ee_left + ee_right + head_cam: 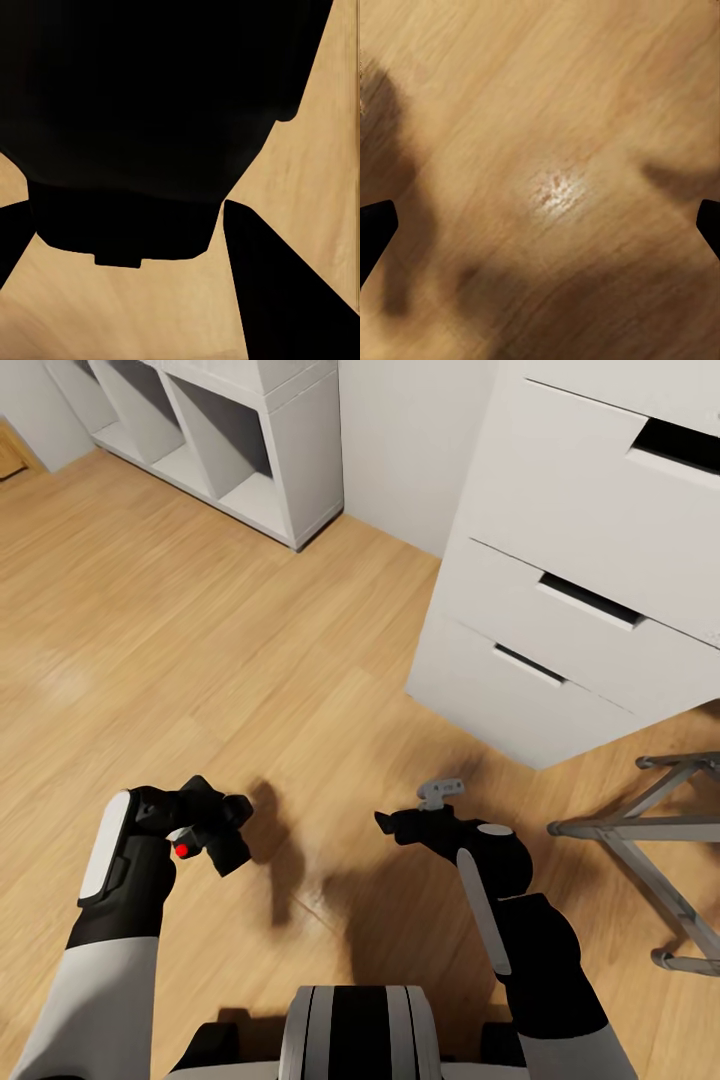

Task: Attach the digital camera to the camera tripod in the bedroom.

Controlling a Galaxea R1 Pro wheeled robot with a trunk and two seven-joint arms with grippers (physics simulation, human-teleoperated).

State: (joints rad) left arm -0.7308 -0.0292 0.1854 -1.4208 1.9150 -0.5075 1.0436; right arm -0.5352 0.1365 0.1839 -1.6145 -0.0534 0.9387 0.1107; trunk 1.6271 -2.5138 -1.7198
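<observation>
The digital camera is a small black box with a round red button, held just above the wood floor at the lower left of the head view. My left gripper is shut on it. In the left wrist view the camera is a large black mass between the two dark fingers. My right gripper hangs open over bare floor, and its fingertips sit far apart with nothing between them. The camera tripod is out of view.
A white chest of drawers stands ahead on the right, with its drawers shut. White cube shelves line the far wall. Grey metal legs of a low frame stand at the right edge. Light plank floor lies open ahead and to the left.
</observation>
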